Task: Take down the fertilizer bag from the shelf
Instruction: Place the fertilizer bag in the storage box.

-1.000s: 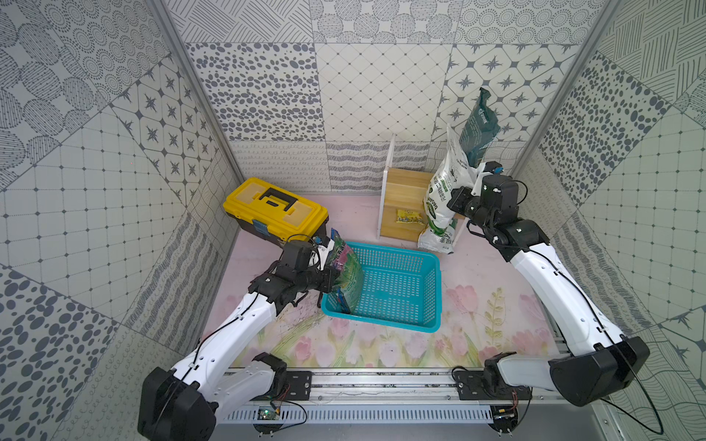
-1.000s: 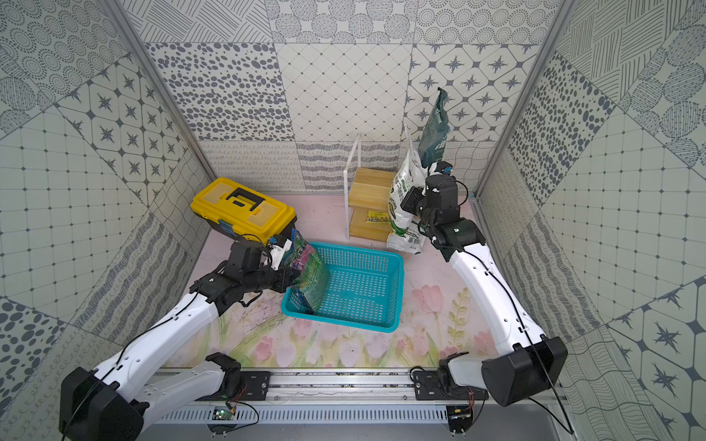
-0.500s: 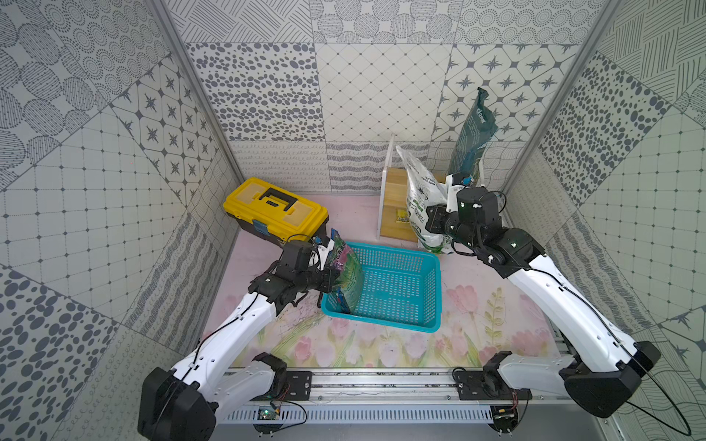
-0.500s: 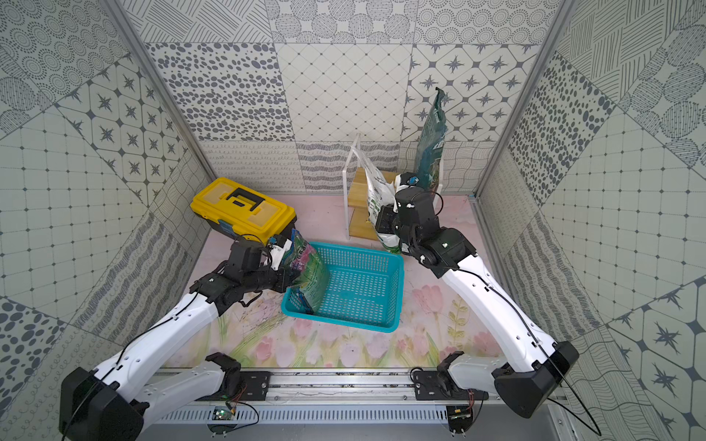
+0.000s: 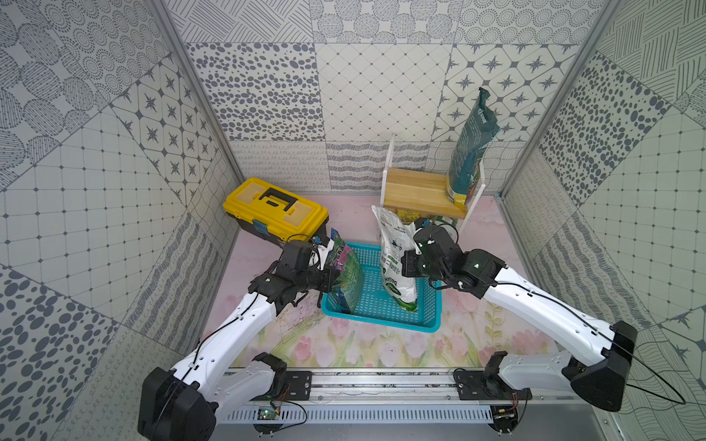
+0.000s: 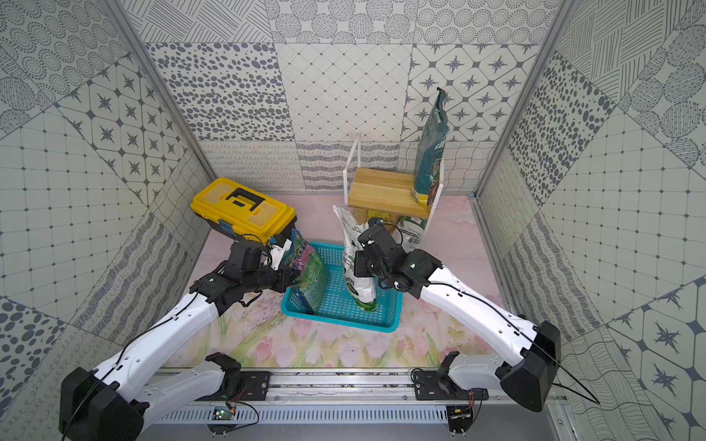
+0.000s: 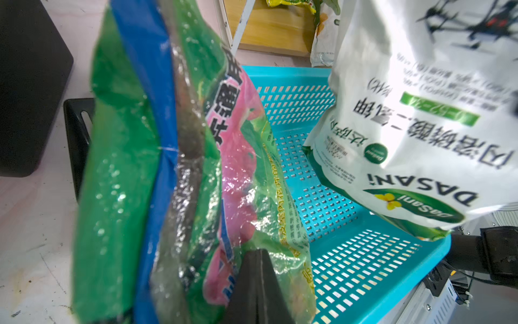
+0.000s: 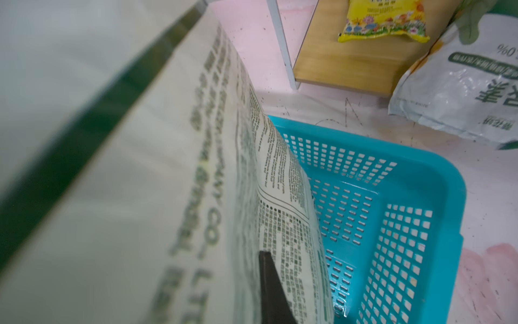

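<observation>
My right gripper [image 5: 405, 265] [image 8: 263, 255] is shut on a white fertilizer bag [image 5: 395, 263] [image 6: 357, 259] [image 7: 420, 126] and holds it upright. The bag's lower end hangs above the teal basket [image 5: 382, 322] [image 6: 344, 320]. It is off the shelf [image 5: 420, 189] [image 6: 386, 191], a wooden two-tier rack with white frames behind the basket. My left gripper [image 5: 331, 278] [image 7: 259, 252] is shut on a green and pink bag [image 5: 345, 275] [image 6: 308, 273] [image 7: 196, 168], which stands against the basket's left wall.
A dark green bag [image 5: 472, 145] stands on the shelf's top board at its right end. A yellow packet [image 8: 384, 25] and a white bag [image 8: 462, 92] lie at the shelf's bottom tier. A yellow toolbox [image 5: 275, 210] sits at the back left.
My right arm has carried the white fertilizer bag from the shelf's front forward and left, down to above the basket. The left arm and its bag have not moved.
</observation>
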Robot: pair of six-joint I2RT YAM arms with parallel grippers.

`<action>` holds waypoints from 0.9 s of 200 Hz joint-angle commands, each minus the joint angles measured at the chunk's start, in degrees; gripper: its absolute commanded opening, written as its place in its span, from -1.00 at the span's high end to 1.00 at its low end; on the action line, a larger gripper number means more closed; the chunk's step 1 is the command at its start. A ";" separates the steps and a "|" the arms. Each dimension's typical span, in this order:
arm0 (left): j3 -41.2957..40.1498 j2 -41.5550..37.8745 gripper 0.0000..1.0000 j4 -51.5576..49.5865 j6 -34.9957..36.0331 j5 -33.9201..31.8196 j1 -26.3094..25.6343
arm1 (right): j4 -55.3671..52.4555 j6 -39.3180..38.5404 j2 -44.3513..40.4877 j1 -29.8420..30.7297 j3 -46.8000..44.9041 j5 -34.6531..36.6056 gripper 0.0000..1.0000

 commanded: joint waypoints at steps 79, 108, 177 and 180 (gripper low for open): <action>-0.27 0.32 1.00 1.88 0.26 -2.04 0.20 | 28.62 9.99 11.15 10.20 1.40 15.90 1.00; -0.33 -0.06 1.00 1.85 0.30 -2.40 0.27 | 29.72 10.11 15.74 11.58 3.10 11.88 1.00; -0.42 -0.99 1.00 1.92 0.17 -3.51 0.30 | 34.47 10.11 18.03 13.43 0.29 -4.23 0.33; -0.36 -0.95 1.00 1.90 0.17 -3.55 0.29 | 34.96 10.09 17.89 13.47 -0.01 -4.72 0.22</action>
